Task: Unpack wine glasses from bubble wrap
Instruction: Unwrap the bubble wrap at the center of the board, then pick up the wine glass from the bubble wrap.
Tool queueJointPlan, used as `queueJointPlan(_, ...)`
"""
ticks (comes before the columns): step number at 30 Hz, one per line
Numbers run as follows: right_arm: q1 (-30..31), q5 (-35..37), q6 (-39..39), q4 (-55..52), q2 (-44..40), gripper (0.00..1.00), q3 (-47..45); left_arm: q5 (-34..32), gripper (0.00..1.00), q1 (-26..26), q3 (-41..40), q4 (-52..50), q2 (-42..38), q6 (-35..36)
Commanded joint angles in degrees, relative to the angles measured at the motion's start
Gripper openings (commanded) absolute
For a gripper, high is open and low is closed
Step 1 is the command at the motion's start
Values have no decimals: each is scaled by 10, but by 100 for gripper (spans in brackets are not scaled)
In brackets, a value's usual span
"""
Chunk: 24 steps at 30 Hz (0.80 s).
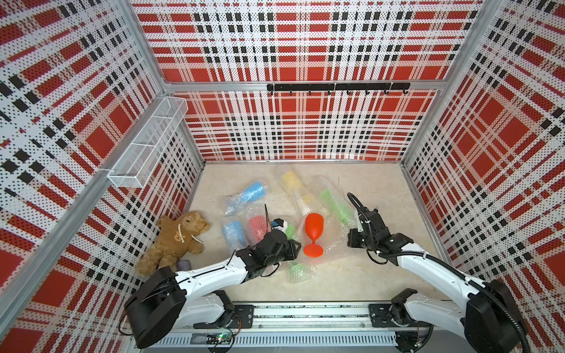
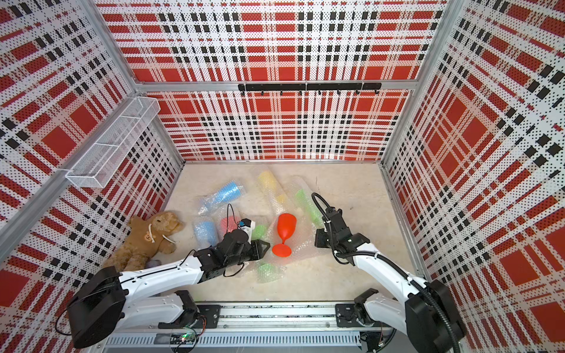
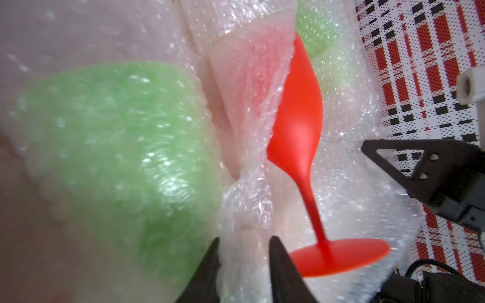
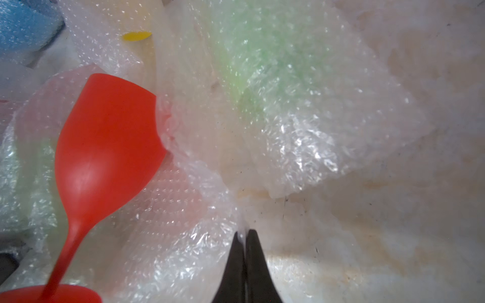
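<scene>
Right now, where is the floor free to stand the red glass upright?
The floor is bare in the far right corner, between the back wall, the right wall and the wrapped green glass. A second bare strip runs along the near rail. The middle is crowded with wrapped glasses and loose bubble wrap; the teddy bear fills the left side.

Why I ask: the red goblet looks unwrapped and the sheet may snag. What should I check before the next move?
1. Red goblet bare of wrap: ok.
2. Red goblet off the bubble wrap sheet: not ok, lies on it.
3. Left gripper clear of wrap: not ok, wrap sits between its parted jaws.
4. Right gripper gripping the sheet's edge: ok, shut on it.
5. Green goblet unwrapped: not ok.
</scene>
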Motion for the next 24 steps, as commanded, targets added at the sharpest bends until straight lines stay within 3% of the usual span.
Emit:
queueJointPlan(1,-6,33,-7,-28,1,0,10,-8,48,-6,10,-16,-21,12)
queueJointPlan(7,-5,46,-6,-51,15,0,30,-20,64,11,20,-54,-73,2)
queueJointPlan(11,-5,78,-12,-103,-4,44,81,-48,70,20,71,-111,-107,33)
queueJointPlan(13,-5,101,-35,-139,-18,57,122,-71,72,23,114,-149,-121,63)
queueJointPlan(15,0,102,-52,-174,-17,63,169,-92,73,25,150,-170,-131,97)
queueJointPlan(18,24,34,-73,-210,13,67,225,-135,74,27,182,-178,-142,151)
queueJointPlan(24,67,-100,-57,-298,180,80,347,-199,74,48,159,-139,-148,224)
